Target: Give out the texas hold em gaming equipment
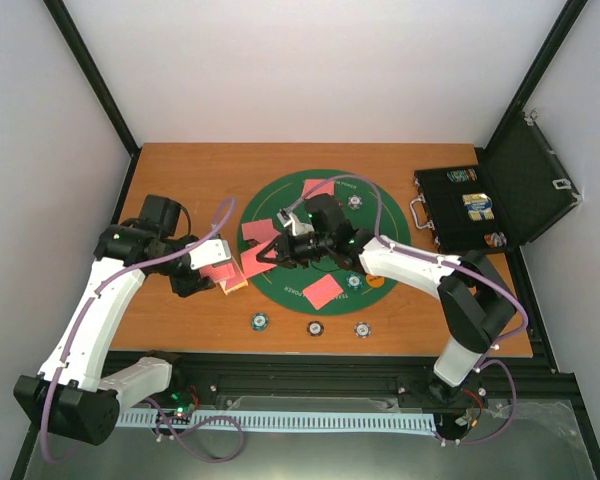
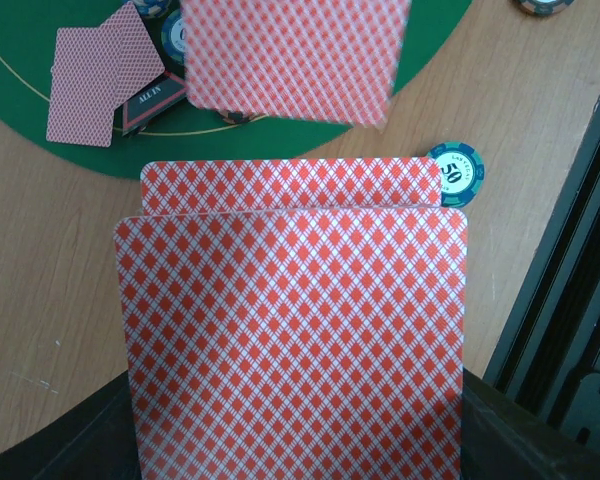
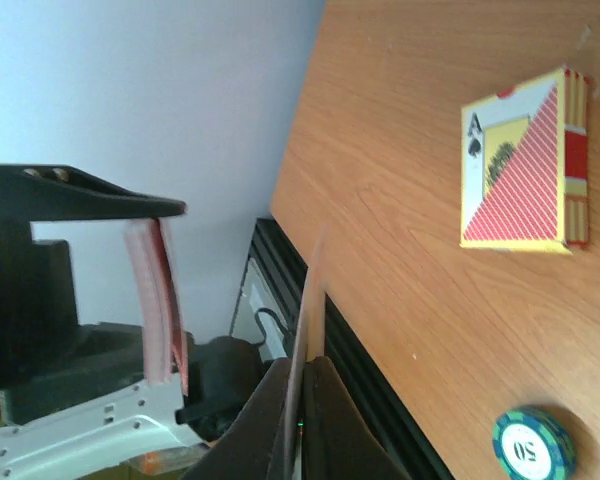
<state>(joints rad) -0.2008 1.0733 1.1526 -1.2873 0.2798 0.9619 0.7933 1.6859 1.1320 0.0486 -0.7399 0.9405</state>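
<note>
My left gripper (image 1: 210,272) is shut on a deck of pink-red-backed cards (image 2: 290,340), held over the table left of the green mat (image 1: 280,286); a card under its top one sticks out a little forward. My right gripper (image 3: 302,378) is shut on a single card (image 3: 308,300), seen edge-on, just to the right of the deck (image 3: 155,300). That card also shows in the left wrist view (image 2: 290,55) and from the top (image 1: 254,259). Other cards (image 1: 323,291) lie on the mat. Three chips (image 1: 314,327) lie in a row near the front edge.
The open black case (image 1: 480,205) stands at the right. A card box (image 3: 520,165) lies on the wood under the left gripper. A 50 chip (image 2: 456,175) lies beside the deck. A black triangular button (image 2: 150,108) and two cards (image 2: 95,85) lie on the mat.
</note>
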